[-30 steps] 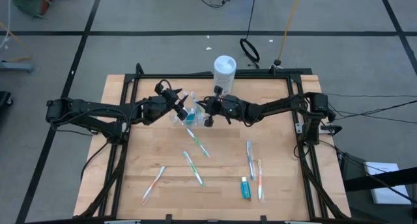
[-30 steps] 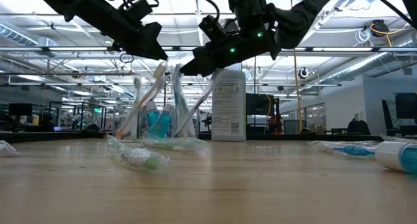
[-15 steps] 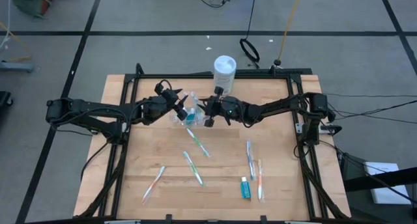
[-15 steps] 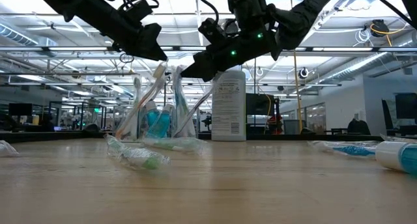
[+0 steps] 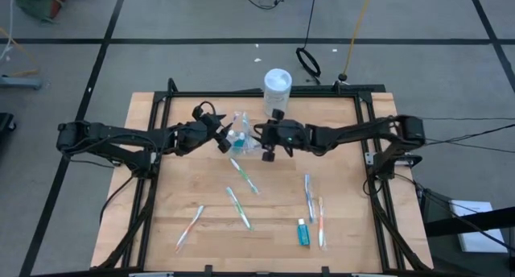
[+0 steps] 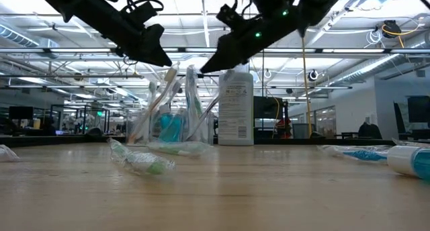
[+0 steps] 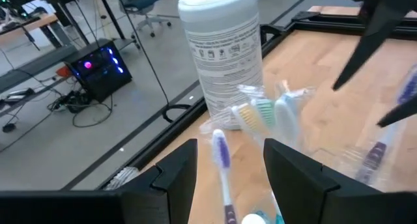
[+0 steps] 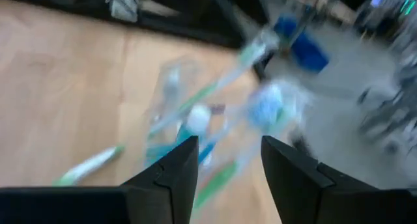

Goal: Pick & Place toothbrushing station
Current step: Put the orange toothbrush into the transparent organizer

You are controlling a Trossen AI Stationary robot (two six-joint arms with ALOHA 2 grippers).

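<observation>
Cup [image 6: 176, 123]: holds several brushes, between both jaws.
Left gripper [image 5: 223, 139]: part open, empty.
Right gripper [image 5: 262, 145]: part open, empty.
Left: five loose toothbrushes [image 5: 243, 177], one tube [image 5: 302, 232].

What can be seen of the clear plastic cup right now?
The clear plastic cup stands upright on the wooden table, near its far edge, beside a white wipes canister. It holds several toothbrushes leaning outward and a teal toothpaste tube. Both claws hover above it; neither visibly touches it.
</observation>
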